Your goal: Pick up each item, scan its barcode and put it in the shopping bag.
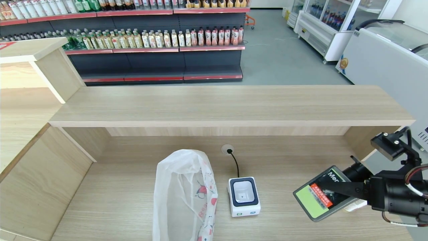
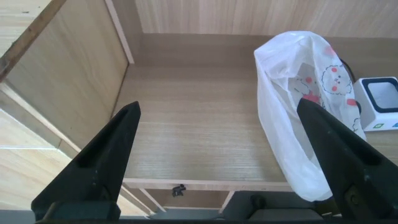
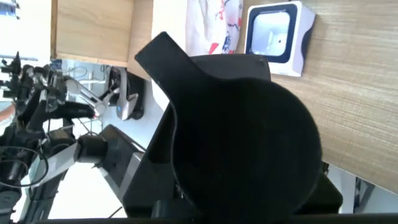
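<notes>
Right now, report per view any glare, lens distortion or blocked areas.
Head view: even light, the wide lens bows the counter edge. Left wrist view: the dark left gripper frames a bright shopping bag. Right wrist view: a dark shape hides the middle; the scanner window glares pale.

Right claw (image 1: 329, 191) juts in level from the right, fingers clamped on a packet (image 1: 312, 202); left claw (image 2: 217, 155) fingers spread wide
</notes>
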You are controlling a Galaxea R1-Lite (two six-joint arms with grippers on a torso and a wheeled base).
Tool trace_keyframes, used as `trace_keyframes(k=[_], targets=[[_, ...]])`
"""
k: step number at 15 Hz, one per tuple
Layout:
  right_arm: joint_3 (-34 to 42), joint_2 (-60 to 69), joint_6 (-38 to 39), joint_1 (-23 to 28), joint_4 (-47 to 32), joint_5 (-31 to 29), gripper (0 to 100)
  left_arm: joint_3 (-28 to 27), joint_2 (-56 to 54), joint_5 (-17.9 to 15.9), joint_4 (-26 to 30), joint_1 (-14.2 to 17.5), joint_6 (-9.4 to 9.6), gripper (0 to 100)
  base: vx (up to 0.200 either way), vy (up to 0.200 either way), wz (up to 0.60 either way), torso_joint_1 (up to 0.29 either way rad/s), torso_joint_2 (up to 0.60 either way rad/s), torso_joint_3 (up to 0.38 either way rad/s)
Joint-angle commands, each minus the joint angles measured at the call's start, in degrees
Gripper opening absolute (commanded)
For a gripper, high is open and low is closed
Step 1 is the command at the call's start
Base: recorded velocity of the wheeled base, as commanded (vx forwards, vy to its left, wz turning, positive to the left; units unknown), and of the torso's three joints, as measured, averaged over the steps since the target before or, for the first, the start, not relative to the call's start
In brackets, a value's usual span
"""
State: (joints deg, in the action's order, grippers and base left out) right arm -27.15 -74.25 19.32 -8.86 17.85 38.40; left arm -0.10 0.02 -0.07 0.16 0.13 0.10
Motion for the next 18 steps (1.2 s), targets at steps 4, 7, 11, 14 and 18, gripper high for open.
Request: trace_keyframes(k=[4,7,11,14,18], targets=[[-3.1,-10.0,-7.8,0.0,0.3,-5.4,0,0.0,0.0,0.0,0.0,0.0,0.08,100,-0.150,0.000,0.00,0.002,0.00,-0.001],[-4.3,-15.8,-10.5,-1.1,5.8,-6.7,0,0.0,0.0,0.1,0.0,0.0,0.08,100,0.000,0.000,0.00,0.000,0.00,0.000],[-7.5,-24.9,-10.4,-4.8,14.1,-7.9,0,0.0,0.0,0.1,0.0,0.0,-0.01,100,0.000,0.000,0.00,0.000,0.00,0.000],[-11.3,-32.3,-10.3,-7.2,18.6,-8.1,0,0.0,0.0,0.0,0.0,0.0,-0.01,100,0.000,0.000,0.00,0.000,0.00,0.000],[-14.2,-38.9,-10.3,-10.7,22.1,-8.4,0,0.0,0.0,0.0,0.0,0.0,-0.01,100,0.000,0.000,0.00,0.000,0.00,0.000]])
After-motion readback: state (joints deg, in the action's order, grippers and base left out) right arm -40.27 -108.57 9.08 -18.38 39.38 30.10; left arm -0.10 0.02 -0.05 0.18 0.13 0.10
